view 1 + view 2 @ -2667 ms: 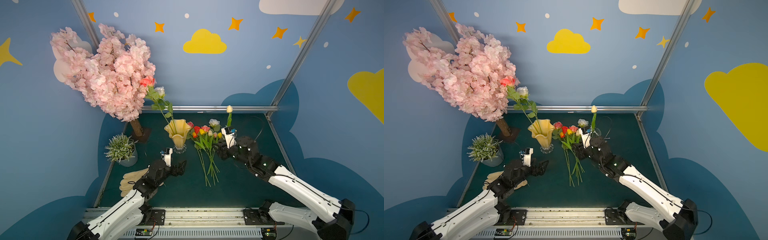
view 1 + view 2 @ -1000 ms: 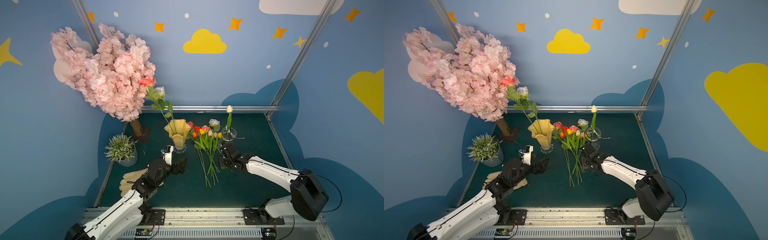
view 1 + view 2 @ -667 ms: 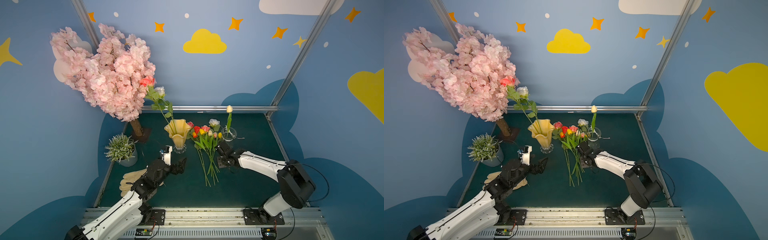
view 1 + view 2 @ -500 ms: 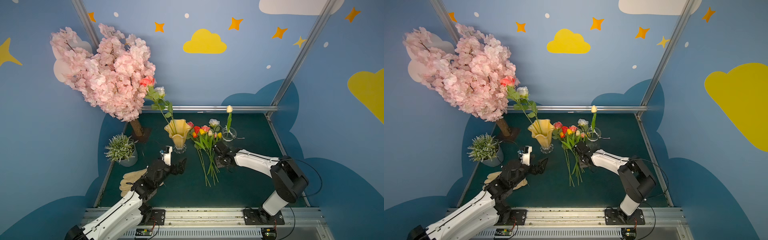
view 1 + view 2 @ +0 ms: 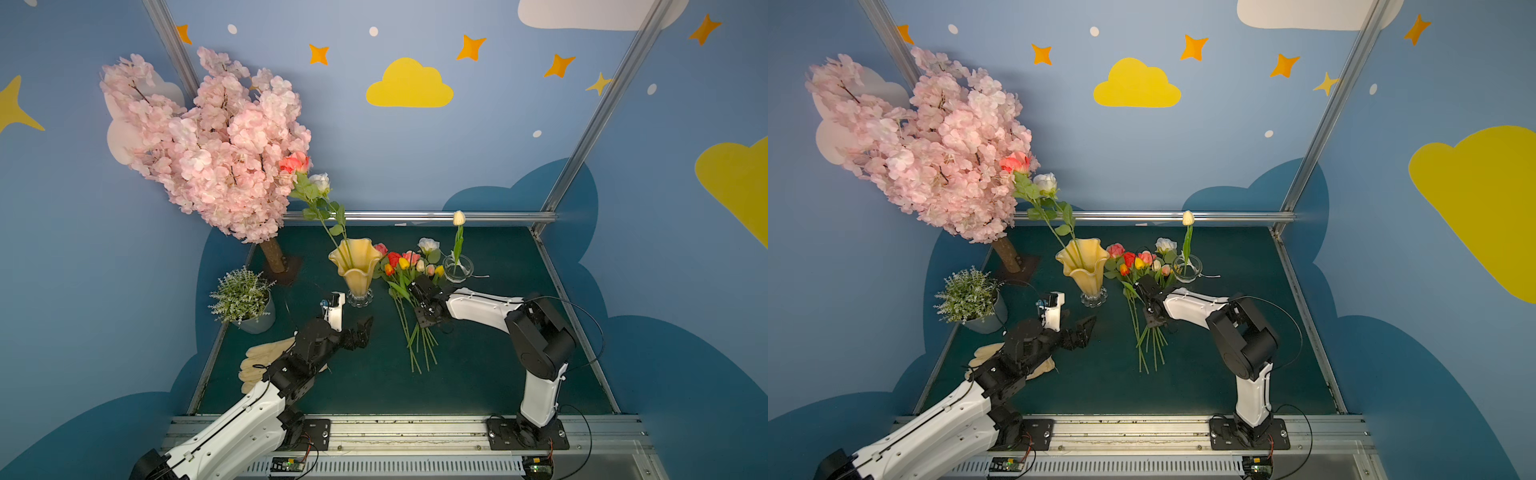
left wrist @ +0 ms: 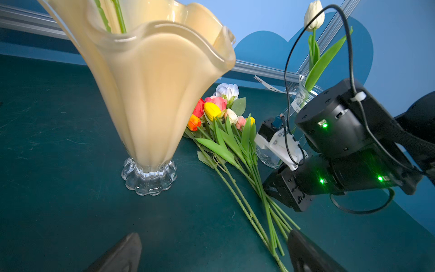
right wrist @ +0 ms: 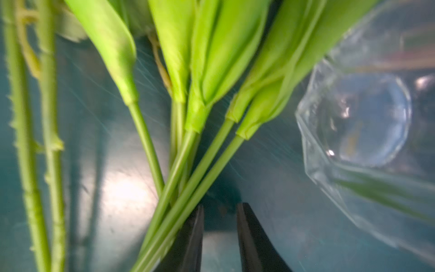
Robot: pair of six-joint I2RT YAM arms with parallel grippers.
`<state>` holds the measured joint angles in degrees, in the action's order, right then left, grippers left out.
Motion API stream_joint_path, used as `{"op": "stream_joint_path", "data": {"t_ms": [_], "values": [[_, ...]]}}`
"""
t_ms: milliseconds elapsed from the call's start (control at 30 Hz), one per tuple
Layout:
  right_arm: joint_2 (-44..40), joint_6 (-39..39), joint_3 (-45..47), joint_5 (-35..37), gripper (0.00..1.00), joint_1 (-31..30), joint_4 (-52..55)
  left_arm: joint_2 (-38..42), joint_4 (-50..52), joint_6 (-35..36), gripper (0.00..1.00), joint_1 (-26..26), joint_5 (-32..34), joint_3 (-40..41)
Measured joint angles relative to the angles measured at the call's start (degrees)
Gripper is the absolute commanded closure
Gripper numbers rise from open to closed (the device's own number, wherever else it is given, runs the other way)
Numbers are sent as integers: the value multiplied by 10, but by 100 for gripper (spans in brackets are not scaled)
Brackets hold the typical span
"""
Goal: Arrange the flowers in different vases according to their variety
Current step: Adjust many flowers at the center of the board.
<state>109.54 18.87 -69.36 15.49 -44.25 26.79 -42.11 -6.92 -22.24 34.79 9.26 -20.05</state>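
On worktop [image 5: 498,374]: amber vase [image 5: 356,266] upright, two roses [image 5: 320,182] in it. Loose flower bunch [image 5: 399,289] lies flat between amber vase and clear vase [image 5: 457,268], which holds one cream tulip [image 5: 459,217]. State: left fingers [image 6: 127,249] spread wide, empty, in front of amber vase; right fingers [image 7: 193,235] slightly apart, nothing between, just beside bunch stems.

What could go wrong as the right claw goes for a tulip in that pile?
1. The tulip stems cross in a bunch beside the right claw, not between its jaws: it may pinch several, or none.
2. The clear vase stands close by with one cream tulip in it; a swing could tip it.
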Motion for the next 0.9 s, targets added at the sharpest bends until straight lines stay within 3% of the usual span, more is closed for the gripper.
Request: {"op": "stream_joint_path", "data": {"t_ms": [500, 900], "values": [[24, -23, -38, -24, 69, -63, 1, 1, 0, 0, 0, 0, 0, 0], [-89, 27, -9, -4, 61, -46, 27, 1, 0, 0, 0, 0, 0, 0]]}}
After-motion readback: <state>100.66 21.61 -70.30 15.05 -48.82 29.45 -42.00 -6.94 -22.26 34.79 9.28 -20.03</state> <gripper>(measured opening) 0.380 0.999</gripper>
